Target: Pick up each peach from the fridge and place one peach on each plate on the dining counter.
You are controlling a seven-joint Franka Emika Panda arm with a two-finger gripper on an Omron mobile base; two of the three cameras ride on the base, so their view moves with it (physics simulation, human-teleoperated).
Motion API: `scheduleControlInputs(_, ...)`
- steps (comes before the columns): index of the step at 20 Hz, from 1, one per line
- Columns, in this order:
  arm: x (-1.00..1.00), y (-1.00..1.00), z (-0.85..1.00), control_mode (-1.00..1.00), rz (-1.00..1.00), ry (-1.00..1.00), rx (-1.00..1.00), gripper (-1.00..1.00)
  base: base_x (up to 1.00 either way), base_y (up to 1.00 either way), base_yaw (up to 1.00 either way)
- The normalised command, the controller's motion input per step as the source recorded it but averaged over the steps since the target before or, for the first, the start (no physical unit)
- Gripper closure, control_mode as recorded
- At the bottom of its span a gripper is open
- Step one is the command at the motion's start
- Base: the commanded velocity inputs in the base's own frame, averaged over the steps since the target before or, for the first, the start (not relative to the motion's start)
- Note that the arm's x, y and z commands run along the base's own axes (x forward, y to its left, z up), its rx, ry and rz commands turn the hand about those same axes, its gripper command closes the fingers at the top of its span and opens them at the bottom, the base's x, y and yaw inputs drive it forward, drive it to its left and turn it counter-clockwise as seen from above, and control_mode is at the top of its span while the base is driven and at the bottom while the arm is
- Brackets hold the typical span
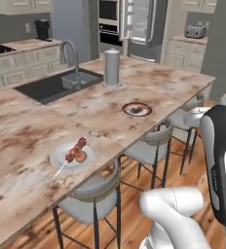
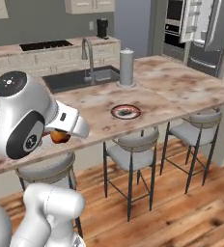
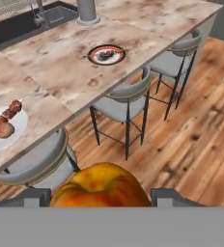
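My gripper (image 3: 102,198) is shut on a peach (image 3: 100,185), orange-red with a yellow blush, held over the wooden floor beside the dining counter (image 3: 61,72). The same peach (image 2: 61,137) peeks out under my arm in the right base view. On the counter a pale plate (image 3: 15,131) carries a skewer of red meat chunks (image 3: 7,116). Farther along sits a white plate (image 3: 106,54) with a black-and-red rim. These are the pale plate (image 1: 61,151) and the red-rimmed plate (image 1: 137,109) in the left base view. Behind the counter the fridge (image 1: 143,24) stands with a door open.
Grey stools (image 1: 93,194) (image 1: 151,146) (image 1: 193,116) line the counter's near side. A dark sink (image 1: 56,85) with a steel tap (image 1: 71,53) and a grey cylinder (image 1: 112,68) sit on the island. A toaster (image 1: 195,30) stands on the back counter.
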Motion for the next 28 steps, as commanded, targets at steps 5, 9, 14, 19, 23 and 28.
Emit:
scheduleControlInputs(5, 0.0, 0.0, 0.0, 1.0, 0.0, 0.0, 0.0, 1.0, 0.7, -0.99, 0.49)
scheduleControlInputs(9, 0.0, 0.0, 0.0, 1.0, 0.0, 0.0, 0.0, 1.0, 0.4, -1.0, 0.41)
scheduleControlInputs(14, 0.0, 0.0, 0.0, 1.0, 0.0, 0.0, 0.0, 1.0, 0.85, -0.89, 0.47)
scheduleControlInputs(19, 0.0, 0.0, 0.0, 1.0, 0.0, 0.0, 0.0, 1.0, 1.0, -0.34, 0.38)
scheduleControlInputs(23, 0.0, 0.0, 0.0, 1.0, 0.0, 0.0, 0.0, 1.0, 0.98, -0.14, 0.33)
scheduleControlInputs(28, 0.0, 0.0, 0.0, 1.0, 0.0, 0.0, 0.0, 1.0, 0.68, -0.16, 0.31)
